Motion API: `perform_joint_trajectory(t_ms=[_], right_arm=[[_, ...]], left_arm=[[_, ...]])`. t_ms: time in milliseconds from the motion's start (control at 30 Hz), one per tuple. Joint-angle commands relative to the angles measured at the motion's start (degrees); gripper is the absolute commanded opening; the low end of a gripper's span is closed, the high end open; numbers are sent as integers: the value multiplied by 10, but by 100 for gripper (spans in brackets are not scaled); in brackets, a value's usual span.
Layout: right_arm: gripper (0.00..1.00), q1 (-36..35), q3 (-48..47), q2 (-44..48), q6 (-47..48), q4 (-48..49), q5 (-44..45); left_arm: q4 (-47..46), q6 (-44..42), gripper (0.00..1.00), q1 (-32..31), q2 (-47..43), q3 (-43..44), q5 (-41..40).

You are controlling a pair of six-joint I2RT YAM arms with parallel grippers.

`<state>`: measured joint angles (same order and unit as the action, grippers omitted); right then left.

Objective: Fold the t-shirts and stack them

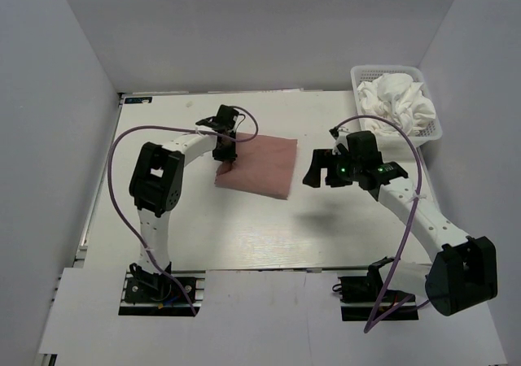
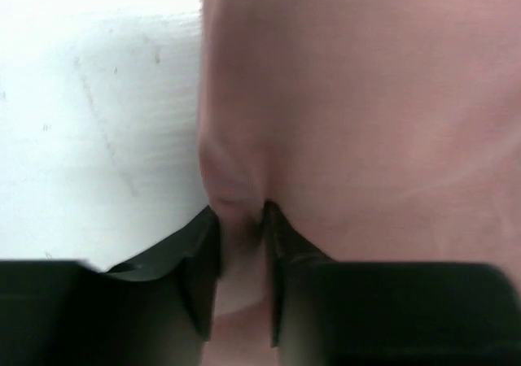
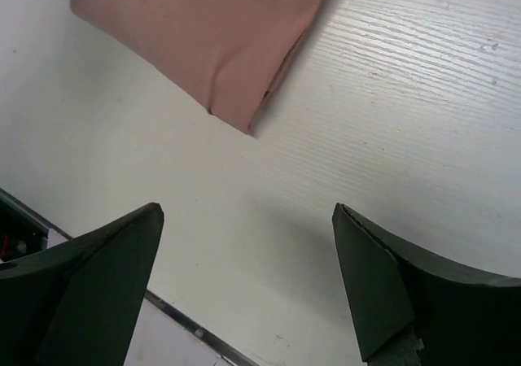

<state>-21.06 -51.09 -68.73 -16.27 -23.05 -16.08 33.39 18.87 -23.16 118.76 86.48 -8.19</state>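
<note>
While the left gripper (image 2: 242,220) pinches the left edge of the pink t-shirt (image 1: 260,164), folded on the table (image 1: 244,228), the right gripper (image 3: 248,215) hangs spread and empty: a 1-sided pull could drag folds open.

The top view looks down from behind. Both wrist views share the shirt (image 2: 366,98), nearest at the left gripper (image 2: 241,211).

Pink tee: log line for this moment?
left claw: shut on pink tee | right claw: open, empty | white tees: in basket
</note>
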Motion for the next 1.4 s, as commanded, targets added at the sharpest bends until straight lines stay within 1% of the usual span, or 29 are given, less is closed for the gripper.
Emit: perform_joint_trajectory(t_ms=[0, 33, 67, 100, 167, 233, 300, 400, 500, 533, 600, 633, 667, 700, 800, 833, 900, 1033, 1167, 1267, 1367], right_arm=[[90, 1, 4, 3, 14, 5, 32], [90, 3, 3, 3, 13, 7, 32], [90, 1, 4, 3, 15, 10, 33], [90, 3, 4, 3, 17, 17, 36], [90, 2, 6, -1, 27, 24, 40], [90, 2, 8, -6, 38, 36, 53], [90, 4, 2, -29, 41, 42, 61], [90, 4, -18, -59, 42, 46, 54], [90, 5, -30, -79, 52, 56, 53], [90, 6, -34, -83, 55, 56, 54], [90, 6, -56, -105, 60, 55, 58], [90, 6, -64, -112, 61, 51, 59], [90, 6, -73, -118, 59, 52, 61], [90, 7, -80, -125, 57, 56, 63], [90, 8, -91, -137, 55, 67, 64], [90, 9, -105, -149, 54, 67, 65], [90, 13, -124, -159, 53, 67, 66], [90, 16, -147, -185, 55, 71, 65], [90, 19, -169, -213, 55, 71, 54], [90, 22, -178, -228, 49, 69, 40], [90, 24, -179, -234, 47, 67, 29]], left_arm=[[32, -38, 34, 4, 50, 4, -42], [37, -38, 30, 9, 55, 4, -42], [37, -44, 19, 9, 55, 11, -53], [44, -44, 12, 9, 62, 19, -63], [49, -59, 0, 17, 62, 35, -128], [55, -90, 0, 41, 62, 52, -170], [44, -137, 0, 71, 62, 59, -184], [12, -186, 0, 111, 57, 78, -184], [12, -211, 0, 141, 70, 118, -190], [12, -218, 0, 160, 78, 147, -196], [22, -232, 0, 180, 100, 184, -196], [31, -238, 0, 198, 134, 233, -196], [41, -238, 0, 207, 154, 262, -196], [61, -243, 0, 214, 175, 319, -201], [92, -248, 0, 239, 253, 401, -201], [101, -249, 0, 246, 270, 457, -208], [101, -249, 0, 265, 293, 496, -214], [56, -221, 0, 300, 285, 475, -203], [62, -188, 0, 341, 285, 491, -194], [49, -183, 0, 357, 291, 485, -189], [19, -202, 0, 357, 291, 480, -157]])
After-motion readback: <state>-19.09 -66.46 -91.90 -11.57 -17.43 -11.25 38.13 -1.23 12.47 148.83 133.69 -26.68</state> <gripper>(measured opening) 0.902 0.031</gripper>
